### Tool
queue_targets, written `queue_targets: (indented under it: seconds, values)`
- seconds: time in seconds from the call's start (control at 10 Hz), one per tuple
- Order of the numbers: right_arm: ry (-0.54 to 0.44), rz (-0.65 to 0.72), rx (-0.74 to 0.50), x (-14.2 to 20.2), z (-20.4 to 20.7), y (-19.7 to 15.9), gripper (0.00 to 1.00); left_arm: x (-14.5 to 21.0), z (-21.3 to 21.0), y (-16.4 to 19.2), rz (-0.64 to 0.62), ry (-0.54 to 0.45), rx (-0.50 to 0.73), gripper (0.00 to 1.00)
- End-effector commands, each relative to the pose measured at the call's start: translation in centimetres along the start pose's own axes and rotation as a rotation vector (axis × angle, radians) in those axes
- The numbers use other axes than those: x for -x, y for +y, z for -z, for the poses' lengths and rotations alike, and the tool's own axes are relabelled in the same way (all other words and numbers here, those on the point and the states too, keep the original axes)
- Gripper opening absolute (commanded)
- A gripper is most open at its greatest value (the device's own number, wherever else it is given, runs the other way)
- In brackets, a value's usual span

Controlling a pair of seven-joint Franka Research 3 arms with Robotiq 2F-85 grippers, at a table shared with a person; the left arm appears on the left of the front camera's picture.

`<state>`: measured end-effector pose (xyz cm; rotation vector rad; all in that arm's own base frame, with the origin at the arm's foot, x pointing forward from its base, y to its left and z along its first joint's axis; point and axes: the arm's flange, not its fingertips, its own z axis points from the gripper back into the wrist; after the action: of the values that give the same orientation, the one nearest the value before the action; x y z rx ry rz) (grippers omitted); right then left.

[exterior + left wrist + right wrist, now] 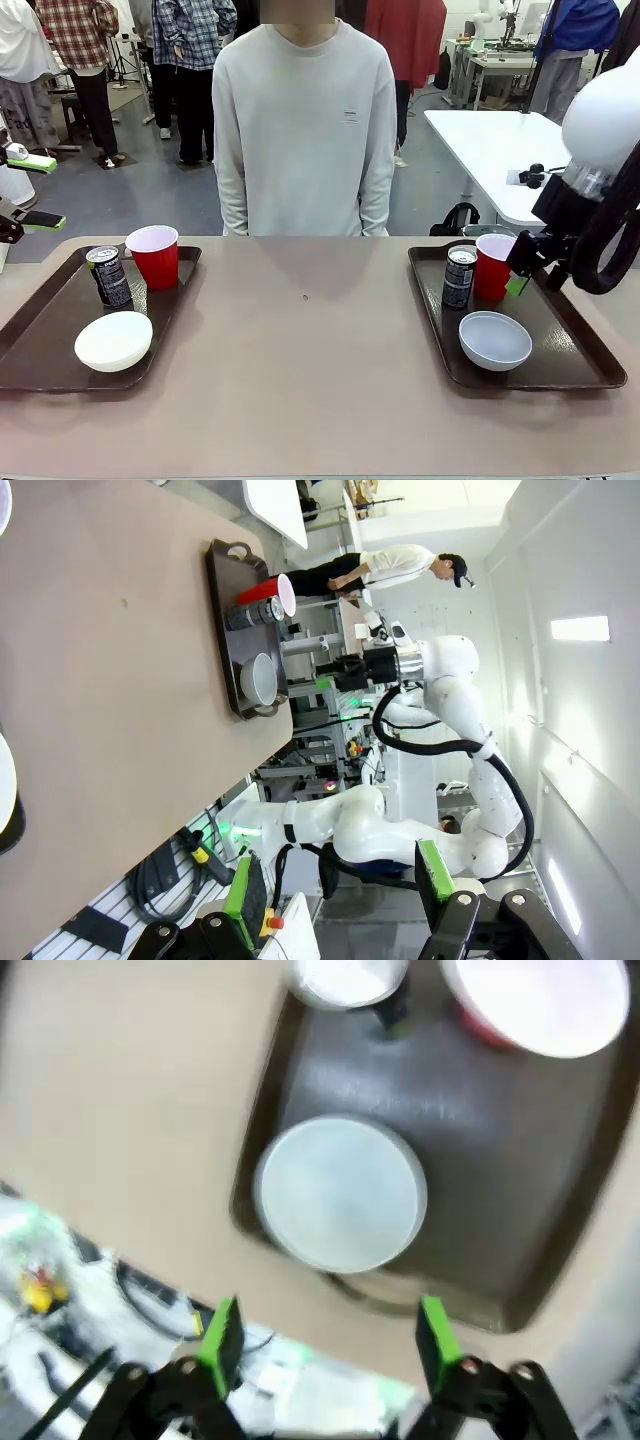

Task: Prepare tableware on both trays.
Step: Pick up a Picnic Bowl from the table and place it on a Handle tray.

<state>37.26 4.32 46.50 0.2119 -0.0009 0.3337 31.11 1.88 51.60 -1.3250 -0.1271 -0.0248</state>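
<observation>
On the left tray [40, 350] stand a red cup [153, 255], a dark can [109, 277] and a white bowl [114, 341]. The right tray [570, 350] holds a can [459, 278], a red cup [493, 266] and a pale grey-blue bowl [494, 340]. My right gripper [522, 272] hangs just right of that cup, clear of it. In its wrist view the right gripper [326, 1332] is open and empty above the bowl [340, 1193], with the cup [545, 1000] beyond. My left gripper [335, 890] is open and empty, off the table's left end [36, 191].
A person [305, 120] stands at the far side of the table, arms down. The bare tabletop [305, 340] lies between the two trays. A white table [495, 150] stands behind on the right, and other people stand farther back.
</observation>
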Motion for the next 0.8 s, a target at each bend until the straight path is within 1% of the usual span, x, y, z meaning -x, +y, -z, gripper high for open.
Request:
queue_targets:
  seconds: [0.0, 0.1, 0.2, 0.7]
  values:
    - [0.09, -0.082, -0.263, 1.0, -0.47, 1.06, 0.88, -0.08, 0.02, -0.01, 0.026, -0.003, 0.022, 0.79]
    - [0.086, -0.025, -0.298, 1.53, -0.17, 1.56, 0.88, -0.08, 0.02, -0.01, 0.026, -0.003, 0.022, 0.79]
    - [0.039, -0.055, -0.113, 0.69, -0.35, 1.37, 0.88, -0.08, 0.02, -0.01, 0.026, -0.003, 0.022, 0.79]
    - [0.039, -0.055, -0.113, 0.69, -0.35, 1.37, 0.88, -0.08, 0.02, -0.01, 0.026, -0.003, 0.022, 0.79]
